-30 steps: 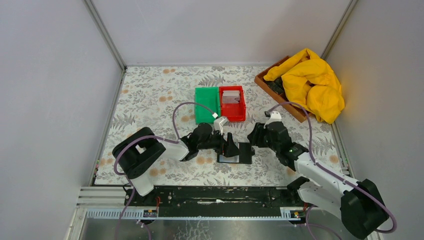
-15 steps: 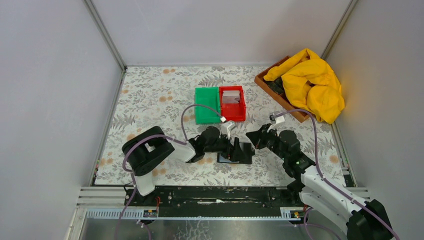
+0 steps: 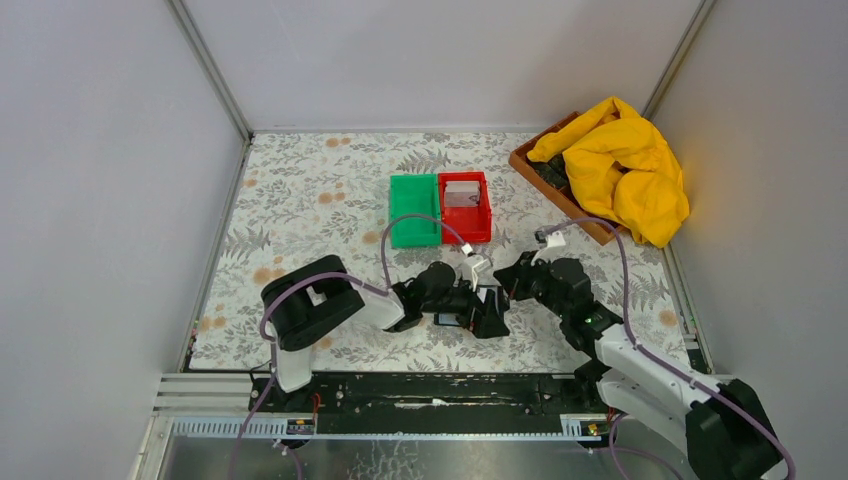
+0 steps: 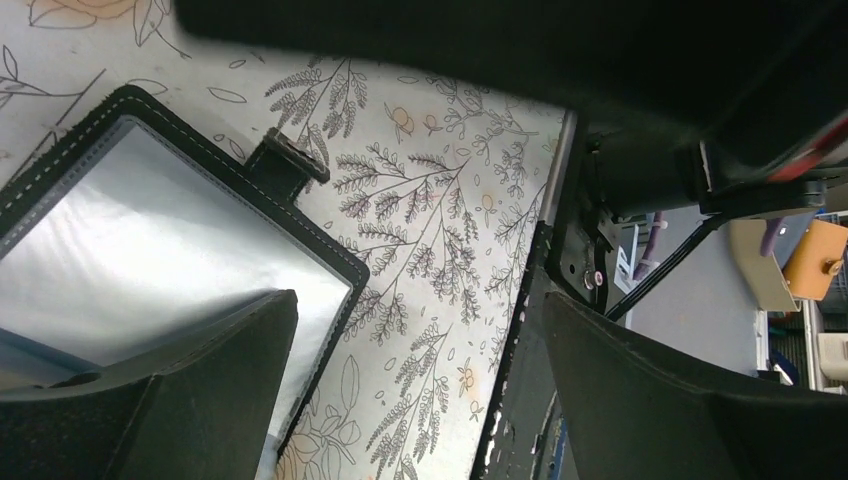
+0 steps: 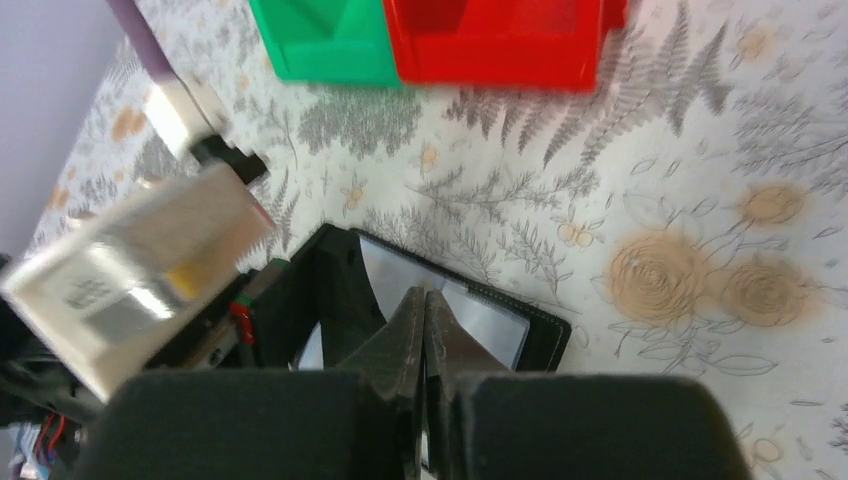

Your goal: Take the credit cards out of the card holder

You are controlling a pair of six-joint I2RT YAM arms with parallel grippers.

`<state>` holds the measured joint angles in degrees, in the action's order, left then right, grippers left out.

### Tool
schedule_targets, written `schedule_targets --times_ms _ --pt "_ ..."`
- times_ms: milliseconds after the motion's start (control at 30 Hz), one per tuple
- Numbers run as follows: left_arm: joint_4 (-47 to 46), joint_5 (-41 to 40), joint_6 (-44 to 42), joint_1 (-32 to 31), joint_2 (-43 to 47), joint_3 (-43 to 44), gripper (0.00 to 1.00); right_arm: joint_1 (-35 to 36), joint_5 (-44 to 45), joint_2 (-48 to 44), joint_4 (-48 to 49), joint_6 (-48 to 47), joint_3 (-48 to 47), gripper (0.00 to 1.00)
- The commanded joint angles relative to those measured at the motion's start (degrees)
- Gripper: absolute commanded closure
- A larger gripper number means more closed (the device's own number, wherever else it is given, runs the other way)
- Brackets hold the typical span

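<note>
Card holder (image 4: 150,250): open and flat, on the arms' side of the red bin (image 3: 466,234).
Left claw (image 4: 418,315): spread wide, one finger (image 4: 200,390) over the glossy sleeve.
Right claw (image 5: 424,300): clenched above the holder, nothing visible between its tips.
Risk: the holder may slide or lift under a pull if poorly pinned.
Hidden: any cards, masked by glare and claws.

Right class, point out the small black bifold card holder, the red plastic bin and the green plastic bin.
small black bifold card holder (image 4: 150,250), left wrist view, on its glossy inner sleeve.
red plastic bin (image 3: 478,228), top external view, on its near end.
green plastic bin (image 3: 413,195), top external view, on its bare floor.
</note>
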<state>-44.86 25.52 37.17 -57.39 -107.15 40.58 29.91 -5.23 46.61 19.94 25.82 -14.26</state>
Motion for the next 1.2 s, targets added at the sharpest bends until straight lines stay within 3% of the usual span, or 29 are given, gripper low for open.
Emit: schedule_targets --times_ms 0,167,433,733,1167 --pt "-0.56 -0.38 -3.96 0.52 -0.64 1.36 0.0 -0.33 -8.58 6.26 3.4 0.54 -1.86 1.0" --pt "-3.39 0.48 -3.35 2.45 0.88 -1.07 0.0 -0.38 -8.7 12.63 -2.75 -0.69 -5.04 1.0" --pt "-2.01 -0.31 -4.3 3.53 5.36 -2.68 0.0 -0.39 -10.69 23.42 -3.72 0.38 -7.61 1.0" --pt "18.49 -14.82 -3.44 8.59 14.36 -4.55 0.03 -0.39 -11.54 27.16 -2.11 0.93 -7.79 1.0" --pt "23.91 -16.87 -0.15 9.52 12.33 -3.51 0.07 -0.35 -11.46 28.35 -1.36 0.94 -7.79 1.0"
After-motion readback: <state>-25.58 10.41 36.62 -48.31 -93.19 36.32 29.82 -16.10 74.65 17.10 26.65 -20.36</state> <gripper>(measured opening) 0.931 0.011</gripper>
